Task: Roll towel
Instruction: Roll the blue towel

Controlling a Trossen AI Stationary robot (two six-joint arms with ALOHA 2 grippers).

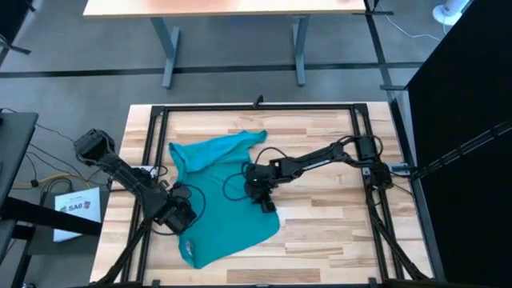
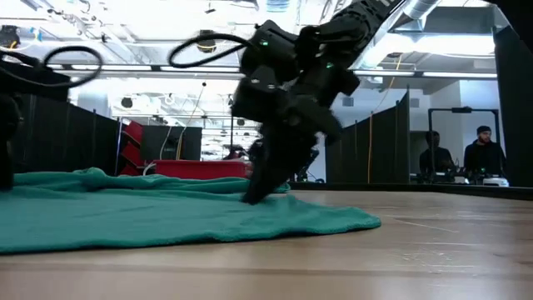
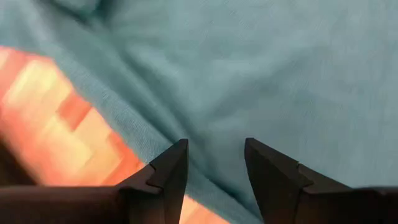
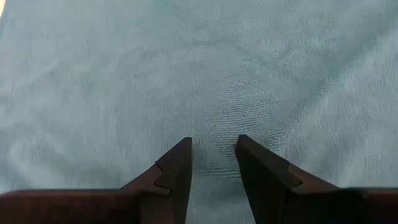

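The teal towel [image 1: 216, 188] lies spread on the wooden table, left of its middle. Its far part [image 1: 240, 142] is rumpled and its near corner [image 1: 196, 256] reaches toward the front edge. My right gripper [image 1: 266, 204] is open, with its tips down on the towel's right part [image 4: 213, 146]. It also shows in the low view [image 2: 250, 197]. My left gripper [image 1: 182, 218] is open at the towel's left edge, and its fingers [image 3: 216, 149] stand over that edge where cloth meets bare wood. My right gripper has its open fingertips [image 2: 252, 193] down on the flat top of the towel [image 4: 214, 118], a little in from its right edge. The fingers slant down from above and from the table's right. The cloth lies flat on the table, with nothing between the fingers. Whether my left gripper touches the towel's edge [image 3: 155, 155] I cannot tell.
A black frame rail [image 1: 256, 106] runs around the tabletop. Bare wood [image 1: 328, 224] lies to the right of the towel. A desk [image 1: 232, 8] stands beyond the far edge. Two people [image 2: 458, 154] stand far back in the room.
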